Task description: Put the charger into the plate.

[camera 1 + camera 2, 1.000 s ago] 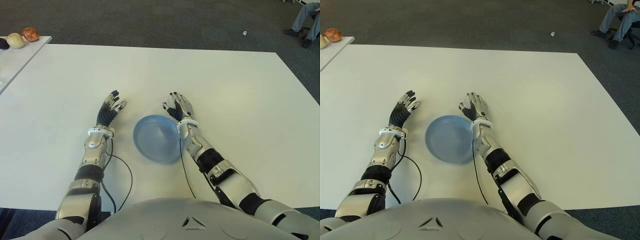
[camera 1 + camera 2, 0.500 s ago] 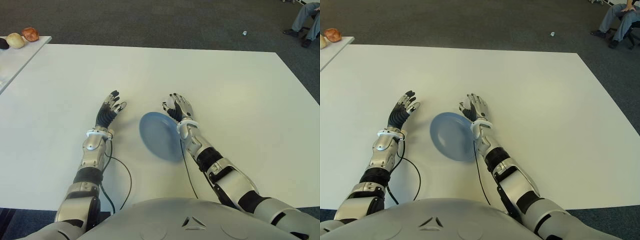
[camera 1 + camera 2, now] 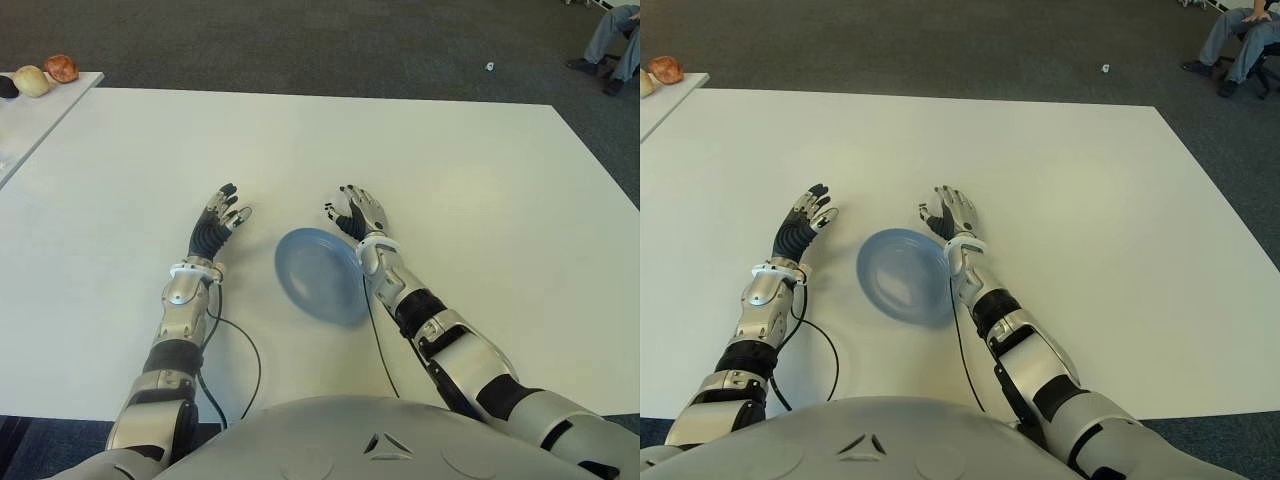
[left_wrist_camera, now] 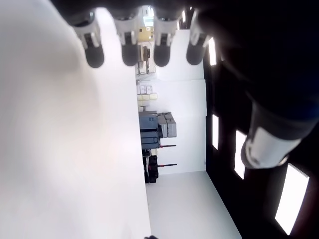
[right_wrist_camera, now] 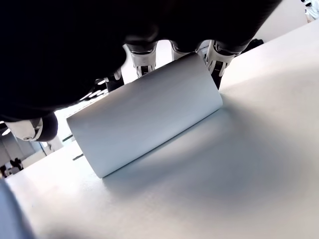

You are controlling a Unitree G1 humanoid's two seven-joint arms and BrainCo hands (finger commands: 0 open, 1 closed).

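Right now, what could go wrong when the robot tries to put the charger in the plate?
1. The right hand covers the white charger, but its thumb is off it, so the smooth block may slide on the table instead of lifting.
2. The blue plate shows right against that arm, so moving could knock it aside.
The left hand is open, left of the plate.

One blue plate (image 3: pixel 318 288) lies on one white bench (image 3: pixel 470 180). One white charger (image 5: pixel 144 114) shows under the right hand (image 3: pixel 354 214) in the right wrist view. There are two robot hands, the right and the left hand (image 3: pixel 219 220). Three small rounded objects (image 3: pixel 36 77) sit on a second bench (image 3: pixel 30 115) at far left. One seated person (image 3: pixel 614 40) is partly in view at far right.
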